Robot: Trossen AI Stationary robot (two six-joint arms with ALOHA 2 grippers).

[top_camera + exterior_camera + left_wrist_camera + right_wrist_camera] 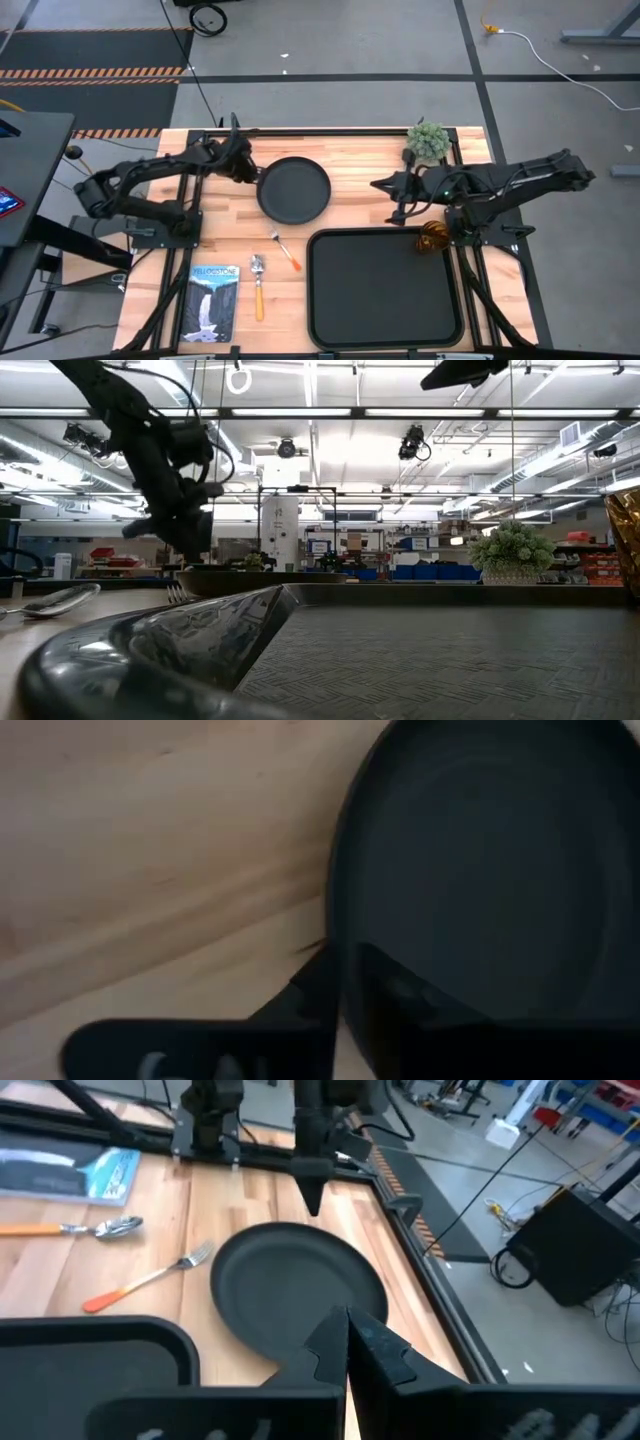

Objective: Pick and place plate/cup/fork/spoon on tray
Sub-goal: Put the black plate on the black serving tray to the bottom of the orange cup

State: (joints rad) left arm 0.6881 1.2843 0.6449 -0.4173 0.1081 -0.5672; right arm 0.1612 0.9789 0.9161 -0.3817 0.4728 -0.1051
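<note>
The round black plate point(293, 190) lies on the wooden table, close to the black tray point(385, 290). My left gripper point(250, 170) is at the plate's left rim and slightly open. My right gripper point(385, 187) is shut and empty, held above the table to the right of the plate. The amber cup point(432, 237) stands at the tray's far right corner, partly under my right arm; it is inside the rim. The orange-handled fork point(285, 250) and the spoon point(258, 285) lie flat on the table left of the tray. My left gripper has the plate's left rim point(338, 935) between its two fingers, one finger outside the plate on the wood side and one over the plate's inner face. The fingers come from above and from the table's left. The plate looks level on the table.
A blue booklet point(213, 300) lies at the near left of the table. A small potted plant point(428, 142) stands at the far right. The tray's inside point(450, 660) is bare but for the amber cup. Bare wood lies between the plate and the tray.
</note>
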